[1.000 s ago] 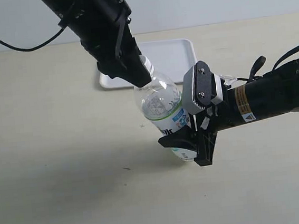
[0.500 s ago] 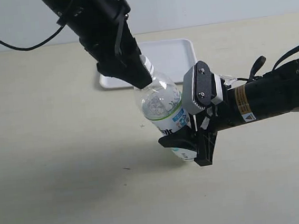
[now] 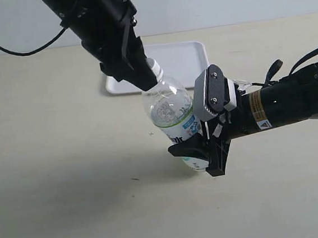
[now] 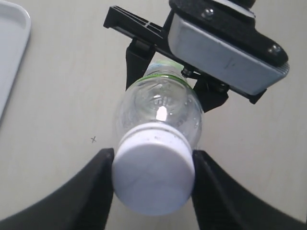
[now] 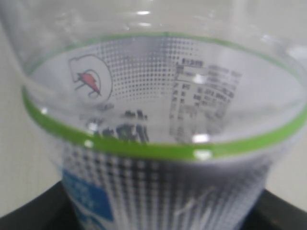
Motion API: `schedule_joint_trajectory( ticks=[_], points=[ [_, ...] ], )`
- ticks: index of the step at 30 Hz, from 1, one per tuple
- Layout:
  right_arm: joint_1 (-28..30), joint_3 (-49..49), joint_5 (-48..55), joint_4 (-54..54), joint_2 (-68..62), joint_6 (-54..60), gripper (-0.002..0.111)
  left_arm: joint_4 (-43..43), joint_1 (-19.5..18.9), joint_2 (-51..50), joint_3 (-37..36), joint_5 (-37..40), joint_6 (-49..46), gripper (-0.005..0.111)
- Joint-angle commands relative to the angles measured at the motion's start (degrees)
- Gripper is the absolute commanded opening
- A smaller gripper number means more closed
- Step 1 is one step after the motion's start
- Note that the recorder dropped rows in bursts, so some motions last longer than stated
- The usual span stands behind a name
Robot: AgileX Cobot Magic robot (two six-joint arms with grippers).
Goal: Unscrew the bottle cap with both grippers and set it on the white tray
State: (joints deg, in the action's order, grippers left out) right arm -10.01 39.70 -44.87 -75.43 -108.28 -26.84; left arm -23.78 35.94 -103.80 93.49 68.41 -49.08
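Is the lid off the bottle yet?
Not yet. Done: the right gripper holds the bottle tilted. In hand: the left gripper pinches the bottle cap, which is on the neck. Left: twisting it off and setting it on the white tray.

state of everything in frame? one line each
bottle cap: on the neck, not yet off.
bottle: tilted, capped.
left gripper: shut on the bottle cap.
right gripper: shut on the bottle, low on its body.
white tray: flat on the table, visible part bare.
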Motion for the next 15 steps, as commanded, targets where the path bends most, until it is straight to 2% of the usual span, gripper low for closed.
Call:
schedule_joint_trajectory(
  ticks=[1,15],
  points=[
    [0.0,0.0,-1.0,0.1,0.3,0.1,0.000,-1.2,0.0,0.7,0.0,-0.4,7.1,0.000],
    [0.0,0.0,-0.9,0.1,0.3,0.1,0.000,-0.8,0.0,0.7,0.0,-1.3,37.5,0.000]
  ],
)
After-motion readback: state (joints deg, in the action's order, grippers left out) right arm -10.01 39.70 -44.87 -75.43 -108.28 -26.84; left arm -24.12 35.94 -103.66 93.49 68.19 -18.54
